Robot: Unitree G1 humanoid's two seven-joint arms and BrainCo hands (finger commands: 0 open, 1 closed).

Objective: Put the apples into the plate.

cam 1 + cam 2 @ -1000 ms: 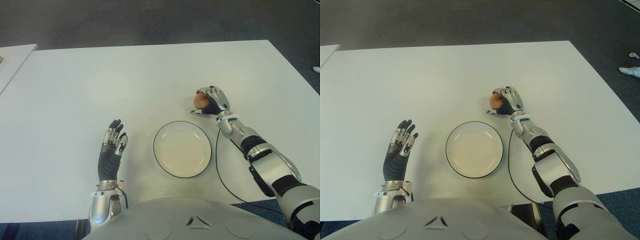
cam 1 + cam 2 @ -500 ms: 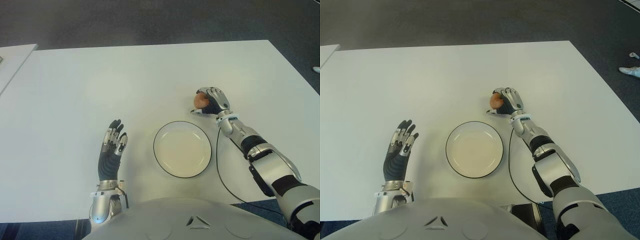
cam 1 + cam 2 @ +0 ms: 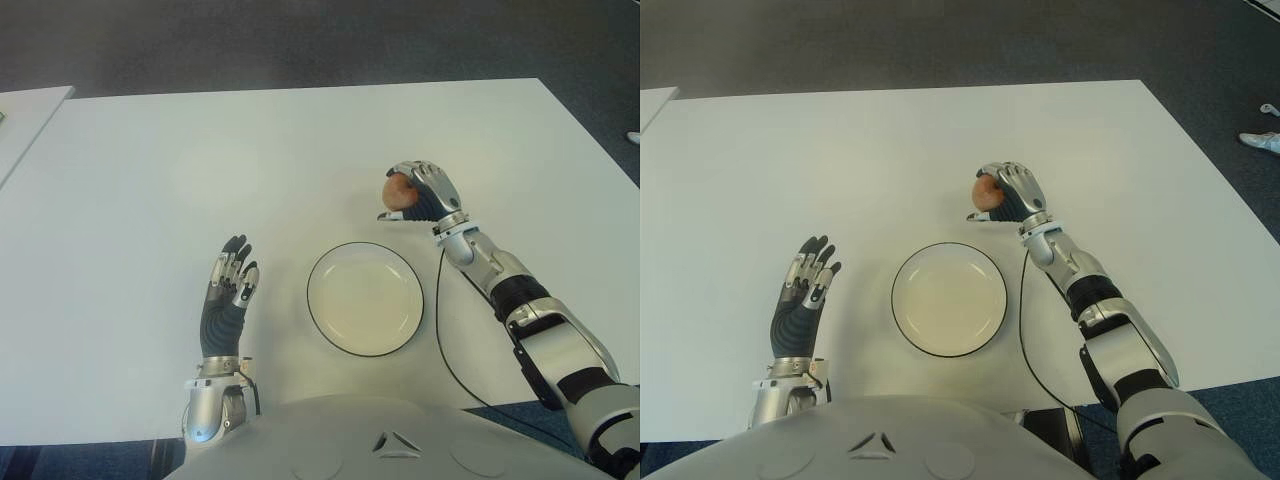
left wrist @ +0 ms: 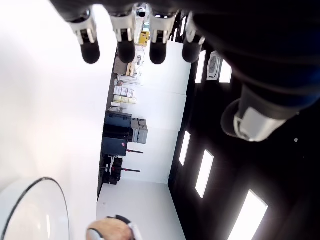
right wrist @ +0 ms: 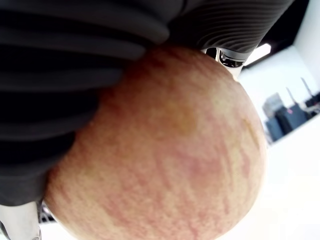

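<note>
So the right hand (image 3: 425, 193) had its fingers wrapped around a reddish apple (image 3: 398, 190), holding it up off the white table (image 3: 150, 160), a bit beyond the far right edge of the plate (image 3: 364, 298). In the right wrist view the apple (image 5: 155, 145) filled pretty much everything, pressed tight into the dark ribbed palm, so the grip looked solid to me. The plate was empty, white with a thin dark rim, sitting right in front of the robot. I only saw the one apple anywhere.

The left hand (image 3: 226, 293) showed to the left of the plate, fingers straight and spread, holding nothing. The left wrist view backed that up.

What I'd worry about from there:

- The apple sat on the far side of the plate, so the hand needed to come back and inward. Letting go early would put it on the table, and a round apple would just roll away.
- The plate looked shallow. Dropped from any height, the apple could bounce or roll over the rim.
- Coming in too low, the knuckles or the apple might clip the rim and shove the plate.
- There was a black cable (image 3: 440, 330) hanging off the right forearm beside the plate. It could drag on the rim.
</note>
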